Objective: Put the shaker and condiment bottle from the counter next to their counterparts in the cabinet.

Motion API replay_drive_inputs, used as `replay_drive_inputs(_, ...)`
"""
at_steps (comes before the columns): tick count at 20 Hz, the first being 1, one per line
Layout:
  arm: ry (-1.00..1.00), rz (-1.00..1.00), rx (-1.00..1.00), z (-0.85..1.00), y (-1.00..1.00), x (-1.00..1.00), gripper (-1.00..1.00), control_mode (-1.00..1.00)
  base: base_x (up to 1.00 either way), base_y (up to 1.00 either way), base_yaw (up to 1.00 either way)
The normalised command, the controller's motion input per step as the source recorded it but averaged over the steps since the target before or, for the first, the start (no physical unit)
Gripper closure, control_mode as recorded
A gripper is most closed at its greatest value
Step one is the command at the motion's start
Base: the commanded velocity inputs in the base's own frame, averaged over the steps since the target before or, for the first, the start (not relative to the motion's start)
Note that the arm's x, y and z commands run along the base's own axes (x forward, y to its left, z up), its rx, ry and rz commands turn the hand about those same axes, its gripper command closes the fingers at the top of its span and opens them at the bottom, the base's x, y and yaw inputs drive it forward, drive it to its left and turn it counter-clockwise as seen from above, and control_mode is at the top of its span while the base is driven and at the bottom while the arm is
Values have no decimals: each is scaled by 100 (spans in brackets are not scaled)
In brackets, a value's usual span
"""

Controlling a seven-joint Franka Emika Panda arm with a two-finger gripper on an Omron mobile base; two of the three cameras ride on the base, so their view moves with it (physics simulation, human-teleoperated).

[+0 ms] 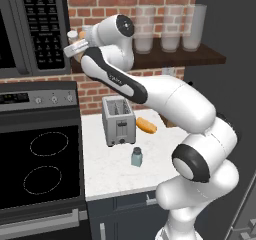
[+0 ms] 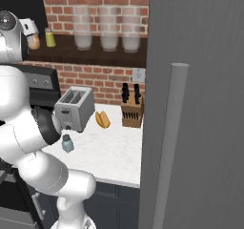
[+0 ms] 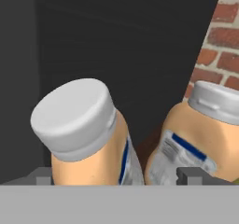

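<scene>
The condiment bottle (image 3: 88, 134) stands tilted in the cabinet (image 1: 175, 59), just beside the wider orange bottle (image 3: 200, 134), between the fingers (image 3: 44, 176), which are spread wide on either side of it without pinching it. The pale shaker (image 1: 136, 157) is down on the bench (image 1: 115, 174), in front of the toaster (image 1: 118, 120). The yellow-green shaker (image 2: 49, 37) waits on the shelf.

toaster (image 1: 118, 120) — knife blk (image 2: 131, 108)
</scene>
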Motion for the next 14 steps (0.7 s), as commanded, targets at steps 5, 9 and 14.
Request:
replay_drive_inputs(5,0,0,11,13,-27,-27,-100,-100,0,0,0)
replay_drive_inputs(9,0,-1,16,27,-43,-32,-100,-100,0,0,0)
replay_drive_inputs(14,0,-3,17,29,-47,-35,-100,-100,0,0,0)
